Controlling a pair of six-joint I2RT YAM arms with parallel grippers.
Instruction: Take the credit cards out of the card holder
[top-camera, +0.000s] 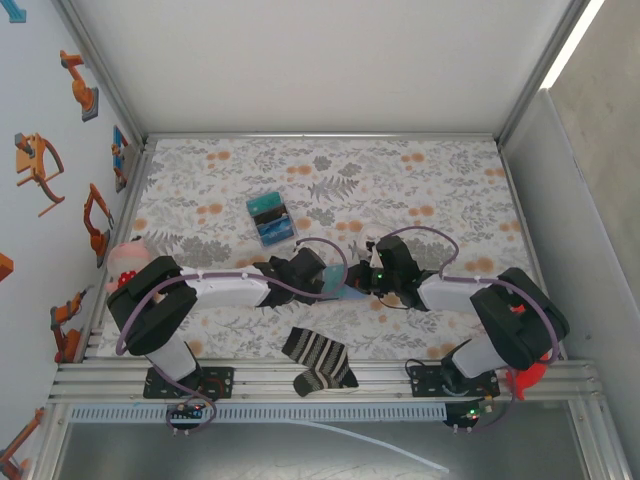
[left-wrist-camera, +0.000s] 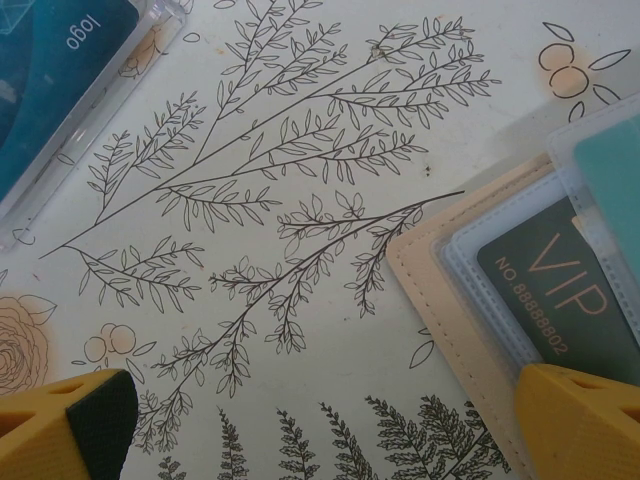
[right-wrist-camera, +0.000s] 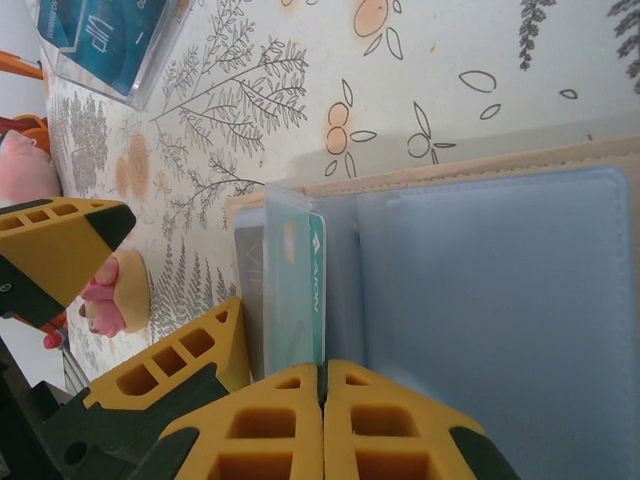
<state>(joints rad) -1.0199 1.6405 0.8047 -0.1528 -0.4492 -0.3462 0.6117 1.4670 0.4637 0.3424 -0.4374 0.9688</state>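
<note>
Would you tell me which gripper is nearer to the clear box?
Left. The left gripper hangs open between the clear box and the wallet; the right gripper is farther, at the wallet's far side, shut on a card.

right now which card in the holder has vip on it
The dark green card with gold lettering, flat in the card holder's clear pocket, not the teal card beside it.

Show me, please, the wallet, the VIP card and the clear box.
wallet (right-wrist-camera: 500, 300), right wrist view, blue-grey inner panel.
VIP card (left-wrist-camera: 560, 290), left wrist view, its lettering.
clear box (top-camera: 271, 219), top view, its middle.
</note>
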